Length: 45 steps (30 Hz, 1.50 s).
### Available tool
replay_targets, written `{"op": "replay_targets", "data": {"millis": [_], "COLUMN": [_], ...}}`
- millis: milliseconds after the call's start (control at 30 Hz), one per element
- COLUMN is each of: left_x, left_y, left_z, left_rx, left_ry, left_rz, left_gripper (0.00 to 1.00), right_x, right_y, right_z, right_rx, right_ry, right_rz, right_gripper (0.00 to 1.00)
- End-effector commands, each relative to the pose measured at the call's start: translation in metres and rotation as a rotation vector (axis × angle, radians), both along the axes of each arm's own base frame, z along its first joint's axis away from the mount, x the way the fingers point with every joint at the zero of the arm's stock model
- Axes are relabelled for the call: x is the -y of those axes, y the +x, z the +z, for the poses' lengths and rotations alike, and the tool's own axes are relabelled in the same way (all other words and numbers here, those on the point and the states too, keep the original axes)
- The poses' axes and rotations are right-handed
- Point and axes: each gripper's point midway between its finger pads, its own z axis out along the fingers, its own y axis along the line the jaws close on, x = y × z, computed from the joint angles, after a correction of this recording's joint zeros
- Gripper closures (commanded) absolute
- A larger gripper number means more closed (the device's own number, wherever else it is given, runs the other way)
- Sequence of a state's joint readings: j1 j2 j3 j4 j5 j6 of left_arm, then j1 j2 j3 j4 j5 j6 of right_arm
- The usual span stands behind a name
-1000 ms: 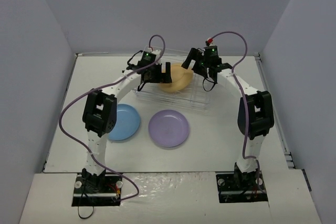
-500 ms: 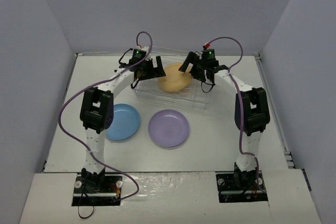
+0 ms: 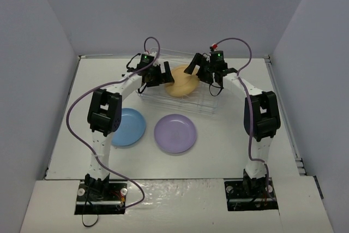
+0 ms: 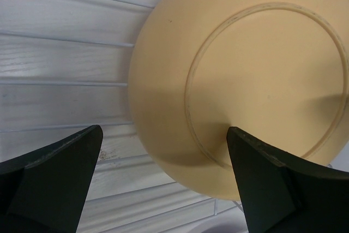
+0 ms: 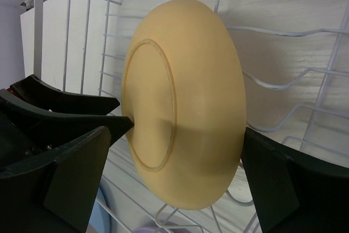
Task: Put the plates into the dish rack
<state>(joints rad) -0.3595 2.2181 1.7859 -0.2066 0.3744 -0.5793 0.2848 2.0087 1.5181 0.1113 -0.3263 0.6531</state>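
Nearby, blue plate (image 3: 128, 126), lavender plate (image 3: 175, 133) — flat.

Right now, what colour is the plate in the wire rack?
The plate is plain yellow-orange, with no pattern. The right wrist view shows it best.

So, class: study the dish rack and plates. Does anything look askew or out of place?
Nothing looks broken or spilled. The yellow-orange plate stands on edge in the dish rack, leaning rather than upright, its underside toward the left claw. The blue plate and lavender plate lie flat on the table.
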Motion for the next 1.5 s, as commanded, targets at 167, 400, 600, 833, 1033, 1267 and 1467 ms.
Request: {"op": "replay_targets", "data": {"millis": [167, 400, 600, 833, 1033, 1267, 1467], "left_x": [0.006, -0.005, -0.016, -0.029, -0.046, -0.05, -0.061], "left_y": [0.009, 0.009, 0.01, 0.011, 0.02, 0.02, 0.015], "left_z": [0.056, 0.071, 0.079, 0.086, 0.094, 0.104, 0.115], "left_rx": [0.117, 0.141, 0.151, 0.163, 0.169, 0.188, 0.221], "left_ry": [-0.055, -0.053, -0.046, -0.044, -0.068, -0.031, 0.014], "left_rz": [-0.007, 0.004, 0.017, 0.023, 0.011, -0.035, -0.003], "left_gripper": [0.03, 0.03, 0.03, 0.03, 0.03, 0.03, 0.03], "right_x": [-0.031, -0.037, -0.055, -0.073, -0.081, -0.106, -0.113], "right_y": [-0.001, -0.007, -0.017, -0.025, -0.022, -0.019, -0.007], "right_z": [0.076, 0.1, 0.111, 0.12, 0.122, 0.12, 0.122], "right_rx": [0.186, 0.242, 0.268, 0.324, 0.413, 0.417, 0.391], "right_ry": [0.103, 0.098, 0.107, 0.076, -0.1, 0.019, 0.133], "right_rz": [0.127, 0.157, 0.233, 0.31, 0.404, 0.468, 0.378], "right_gripper": [0.08, 0.11, 0.15, 0.25, 0.24, 0.26, 0.48]}}
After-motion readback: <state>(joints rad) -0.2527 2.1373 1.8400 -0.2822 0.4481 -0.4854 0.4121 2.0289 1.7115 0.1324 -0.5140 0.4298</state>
